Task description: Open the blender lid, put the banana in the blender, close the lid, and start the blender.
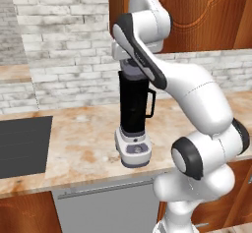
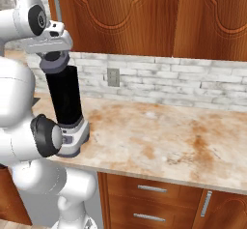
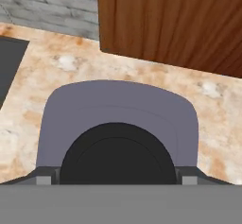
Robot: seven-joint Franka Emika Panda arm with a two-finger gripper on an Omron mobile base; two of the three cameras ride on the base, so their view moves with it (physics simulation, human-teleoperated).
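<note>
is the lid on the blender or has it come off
Off. The blender lid is shifted and tilted over the top of the blender, with the claw holding it by the knob; the hand view looks straight down on the lid's knob.

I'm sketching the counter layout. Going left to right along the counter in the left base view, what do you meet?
Black cooktop → bare stretch of marbled counter → blender → the robot's white arm.
</note>
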